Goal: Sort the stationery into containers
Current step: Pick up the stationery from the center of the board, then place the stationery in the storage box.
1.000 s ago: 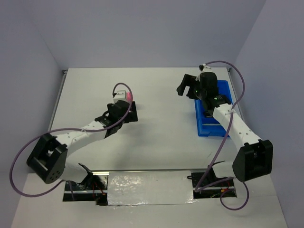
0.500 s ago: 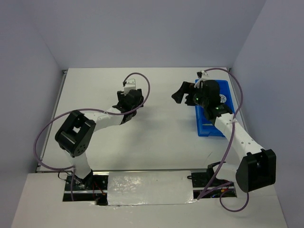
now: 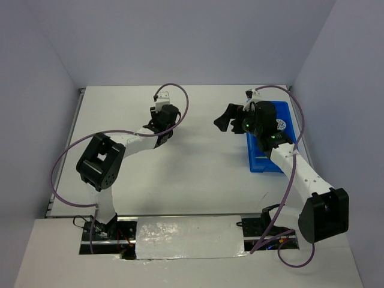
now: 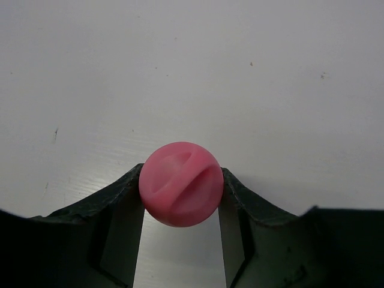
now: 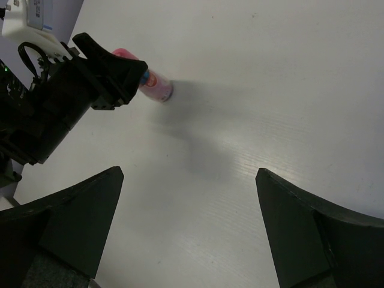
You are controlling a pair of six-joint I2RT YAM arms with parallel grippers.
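At the far middle of the tabletop [image 3: 198, 174], the left gripper [image 4: 181, 180] has its 2 fingers [image 4: 123, 207] pinching the pink-topped tube [image 4: 181, 184] at the cap, 1 finger on each side. From the right wrist view, the tube's lower end sits close to the tabletop; contact cannot be confirmed. Nearby, the right gripper [image 5: 189, 222] hovers over bare tabletop with its fingers spread wide, holding nothing. Along the right edge lies the blue tray [image 3: 264, 161], well apart from the tube, with 1 patterned roll [image 3: 279, 125] visible inside.

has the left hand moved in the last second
yes, the left hand, gripping the pink-topped tube, has shifted toward the table's far edge and slightly right, nearer the blue tray
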